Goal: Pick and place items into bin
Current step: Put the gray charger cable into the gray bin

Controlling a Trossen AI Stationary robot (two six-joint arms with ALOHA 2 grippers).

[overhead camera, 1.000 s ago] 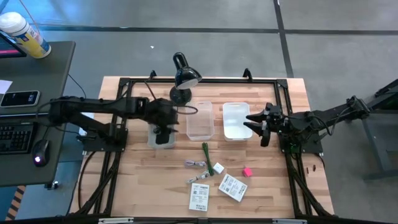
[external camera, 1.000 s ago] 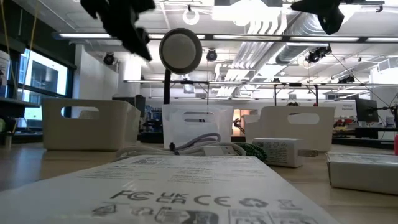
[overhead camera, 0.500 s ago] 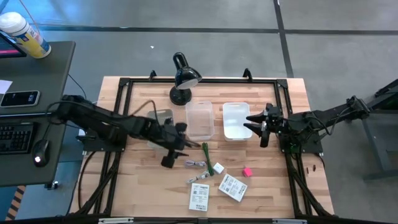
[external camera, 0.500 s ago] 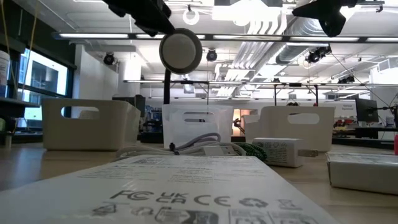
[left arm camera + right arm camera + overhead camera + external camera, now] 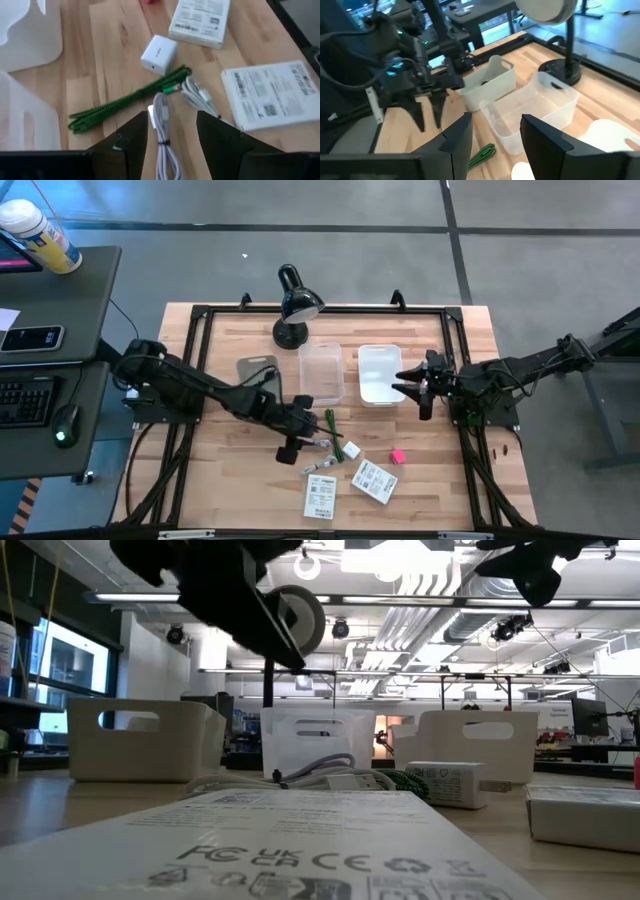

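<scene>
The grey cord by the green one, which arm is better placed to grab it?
Left. The left gripper is open with its fingers either side of the grey cord, while the right gripper waits by the white bin.

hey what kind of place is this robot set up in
Probably a robotics lab or open workshop. The low view shows exposed ceiling ducts and rows of workbenches behind. The high view shows a wooden table on bare concrete floor, beside a desk with a keyboard.
</scene>
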